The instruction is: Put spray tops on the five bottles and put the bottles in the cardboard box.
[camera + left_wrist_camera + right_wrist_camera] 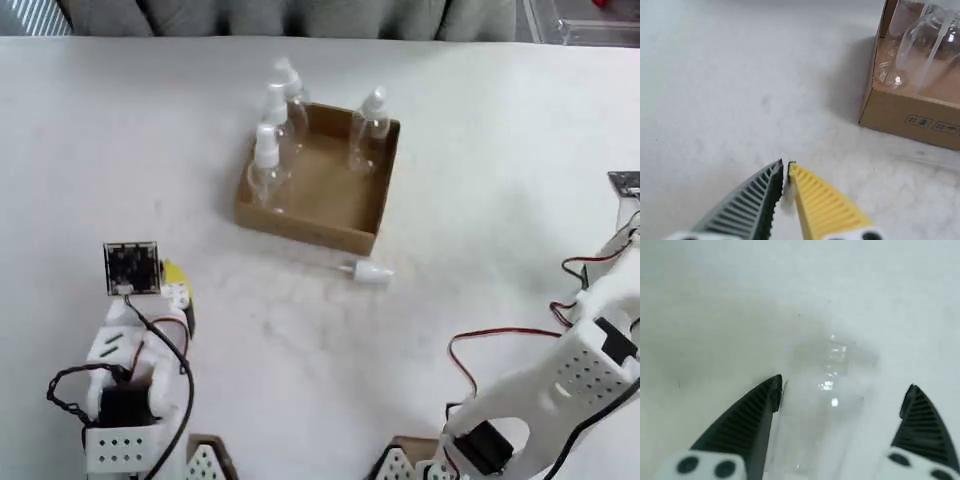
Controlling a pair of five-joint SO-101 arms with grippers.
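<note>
White table (150,120), clear bottle (827,370) between spread right tool (845,385), left tool (786,167) pressed together

Seemingly a home – grey couch cushions (300,15) behind the white table (500,120).

There was one cardboard box (300,225). Four capped bottles (268,165) stood at it, three along its left side and one at its far right corner. One more bottle (827,390) lay apart from those four, which made five bottles in all. One loose spray top (370,272) lay just near of the box. Two robot arms (125,400) were there.
</note>
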